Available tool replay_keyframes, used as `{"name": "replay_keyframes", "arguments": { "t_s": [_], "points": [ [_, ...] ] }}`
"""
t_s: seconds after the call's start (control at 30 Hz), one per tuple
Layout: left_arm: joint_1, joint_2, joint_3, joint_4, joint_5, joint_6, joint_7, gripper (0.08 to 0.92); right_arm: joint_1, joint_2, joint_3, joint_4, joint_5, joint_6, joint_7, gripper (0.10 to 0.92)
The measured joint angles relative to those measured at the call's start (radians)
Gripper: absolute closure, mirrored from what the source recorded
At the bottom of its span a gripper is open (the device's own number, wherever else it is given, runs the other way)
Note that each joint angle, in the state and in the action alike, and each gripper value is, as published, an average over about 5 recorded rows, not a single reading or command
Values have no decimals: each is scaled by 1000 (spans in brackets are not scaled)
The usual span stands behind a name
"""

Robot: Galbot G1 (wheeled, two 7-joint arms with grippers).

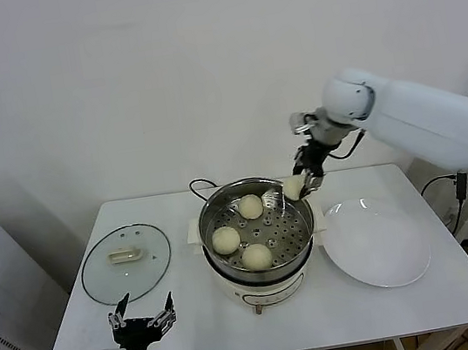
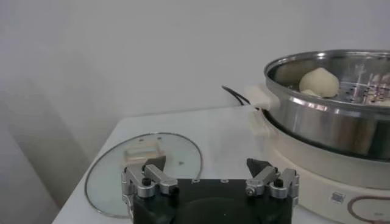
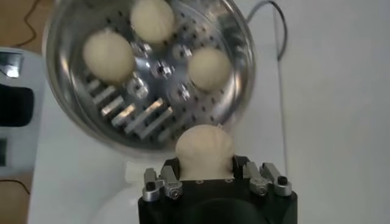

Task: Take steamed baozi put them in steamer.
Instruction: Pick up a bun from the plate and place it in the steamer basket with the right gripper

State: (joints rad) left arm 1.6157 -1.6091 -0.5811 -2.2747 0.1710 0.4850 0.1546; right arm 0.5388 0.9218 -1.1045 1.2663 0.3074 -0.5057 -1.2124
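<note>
- The fourth bun (image 3: 204, 151) is clamped in the right gripper (image 1: 302, 185), whose jaws are closed partway on its sides; it hangs in the air above the far right rim of the steamer (image 1: 301, 237), not yet over the open part of the basket.
- Three other buns already sit on the perforated floor: one toward the back (image 1: 250, 207), one on the left (image 1: 225, 240) and one at the front (image 1: 257, 256), each apart from the others.
- The step in hand looks like the carry of the last bun; the task seems nearly done.
- The next move calls for shifting the bun inward over the free right part of the floor, lowering it and then opening the jaws, without brushing the rim or the neighbours.
- The white plate (image 1: 405, 259) lies bare just right of the steamer, and the glass lid (image 1: 125, 262) lies flat on the table (image 1: 430, 308) to its left.
- The left gripper (image 1: 141, 321) waits at the front left table edge, jaws spread wide and holding nothing.
</note>
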Motion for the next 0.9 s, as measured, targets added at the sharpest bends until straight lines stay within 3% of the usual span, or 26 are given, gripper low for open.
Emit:
{"name": "replay_keyframes", "arguments": {
  "t_s": [0.27, 0.9],
  "points": [
    [0, 0, 11, -11, -16, 9, 0, 177, 1, 78, -66, -4, 19, -46, 27, 499],
    [3, 0, 14, -18, -29, 11, 1, 177, -97, 117, -82, -2, -87, -85, 76, 498]
  ]
}}
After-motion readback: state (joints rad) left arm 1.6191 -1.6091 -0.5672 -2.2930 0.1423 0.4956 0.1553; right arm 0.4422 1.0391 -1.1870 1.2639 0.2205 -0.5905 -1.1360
